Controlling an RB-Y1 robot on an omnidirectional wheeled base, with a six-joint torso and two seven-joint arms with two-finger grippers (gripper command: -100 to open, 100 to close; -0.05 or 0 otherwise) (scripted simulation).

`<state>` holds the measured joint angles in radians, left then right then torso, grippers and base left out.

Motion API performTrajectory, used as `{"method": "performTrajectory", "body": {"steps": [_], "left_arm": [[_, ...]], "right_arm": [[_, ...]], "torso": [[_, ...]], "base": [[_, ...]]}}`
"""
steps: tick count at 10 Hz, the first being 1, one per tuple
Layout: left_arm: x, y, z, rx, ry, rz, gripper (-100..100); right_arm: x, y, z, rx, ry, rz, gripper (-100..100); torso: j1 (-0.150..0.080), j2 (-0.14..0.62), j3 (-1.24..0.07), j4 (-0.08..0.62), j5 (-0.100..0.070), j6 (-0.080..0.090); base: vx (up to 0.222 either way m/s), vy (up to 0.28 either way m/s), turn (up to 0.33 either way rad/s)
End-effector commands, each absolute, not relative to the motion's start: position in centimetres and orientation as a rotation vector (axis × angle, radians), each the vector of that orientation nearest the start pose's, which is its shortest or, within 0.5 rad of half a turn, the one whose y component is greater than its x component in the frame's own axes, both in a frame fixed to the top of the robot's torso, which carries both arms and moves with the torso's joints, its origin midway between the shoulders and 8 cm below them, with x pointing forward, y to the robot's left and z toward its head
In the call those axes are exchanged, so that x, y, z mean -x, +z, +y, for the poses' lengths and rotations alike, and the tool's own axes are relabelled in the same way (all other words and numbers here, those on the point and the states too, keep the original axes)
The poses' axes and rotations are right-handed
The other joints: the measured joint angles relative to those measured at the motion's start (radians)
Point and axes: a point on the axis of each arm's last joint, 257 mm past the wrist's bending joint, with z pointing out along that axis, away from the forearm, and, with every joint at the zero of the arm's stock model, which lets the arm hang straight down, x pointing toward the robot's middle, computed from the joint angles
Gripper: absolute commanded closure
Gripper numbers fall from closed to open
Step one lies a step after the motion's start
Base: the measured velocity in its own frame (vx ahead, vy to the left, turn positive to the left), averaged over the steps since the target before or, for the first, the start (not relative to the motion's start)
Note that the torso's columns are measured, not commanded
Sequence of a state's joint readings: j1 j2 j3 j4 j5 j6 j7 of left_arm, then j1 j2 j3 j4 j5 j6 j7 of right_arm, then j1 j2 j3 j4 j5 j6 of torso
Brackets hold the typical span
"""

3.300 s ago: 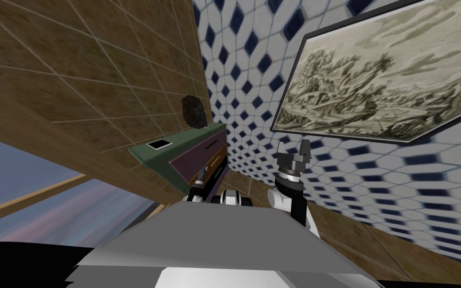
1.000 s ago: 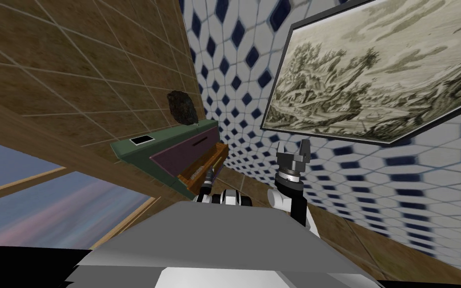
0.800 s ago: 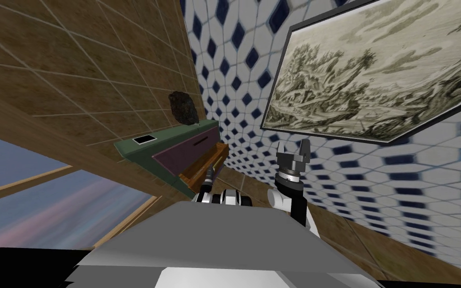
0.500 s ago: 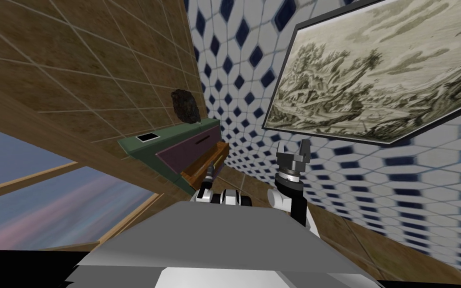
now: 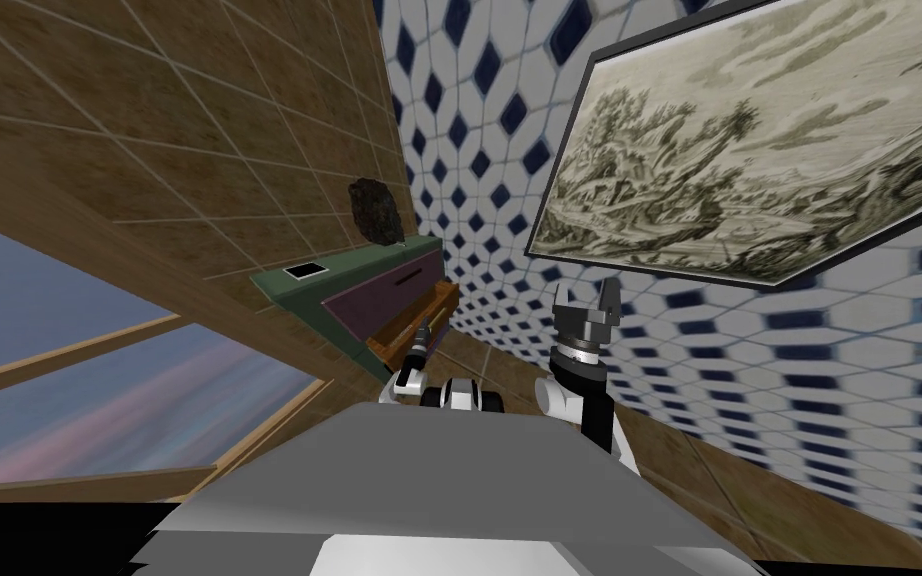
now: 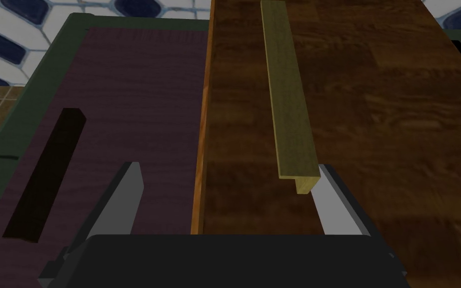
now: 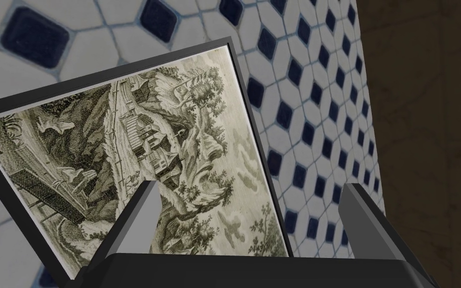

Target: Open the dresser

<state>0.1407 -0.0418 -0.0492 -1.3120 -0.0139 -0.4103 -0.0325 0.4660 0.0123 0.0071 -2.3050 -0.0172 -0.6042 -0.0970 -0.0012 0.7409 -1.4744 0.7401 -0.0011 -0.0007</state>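
Reaching out just ahead of me, the left gripper [image 5: 423,336] hangs at the front of the dresser's brown drawer [image 5: 419,316]. Its fingers are spread wide and grasp nothing. In the left wrist view one finger [image 6: 124,200] lies over the purple drawer front [image 6: 134,100]. The other sits just beside the near end of the yellowish bar handle [image 6: 287,100], and I cannot tell whether they touch. The end of the handle and the brown drawer's side edge both fall between the two fingers.

To the right of it, the right gripper [image 5: 583,298] is raised with its fingers pointing up, released and empty.

Farther off and to the left, the green dresser [image 5: 294,292] stands against the brown tiled wall [image 5: 199,150], close to the corner where the blue-and-white tiled wall [image 5: 469,180] begins. The brown drawer juts out from the dresser's body, below the purple drawer, which sits flush and has a dark bar handle on its front. On the dresser's top, a small dark card with a white rim [image 5: 306,270] lies toward the near end. A dark lumpy thing [image 5: 377,210] stands at the far end, by the corner.
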Motion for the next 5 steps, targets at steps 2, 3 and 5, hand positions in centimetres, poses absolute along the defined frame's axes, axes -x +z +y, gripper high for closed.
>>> {"method": "performTrajectory", "body": {"steps": [2,3,5], "left_arm": [[-47.67,-31.91,20.28,1.196,-1.217,1.197,0],[-47.66,-31.95,20.27,1.197,-1.217,1.197,0],[-47.65,-32.01,20.27,1.198,-1.216,1.199,0]], "right_arm": [[-32.05,6.42,-27.24,-0.577,1.457,0.455,0],[-32.05,6.42,-27.24,-0.577,1.457,0.455,0],[-32.05,6.42,-27.24,-0.577,1.457,0.455,0]], "torso": [[0.001,-0.001,-0.001,-0.001,0.000,0.000],[0.001,-0.001,-0.001,-0.001,0.001,0.000],[0.001,-0.002,-0.001,-0.002,0.001,0.000]], "base": [[0.000,0.000,0.000],[0.000,0.000,0.000],[0.000,0.000,0.000]]}}
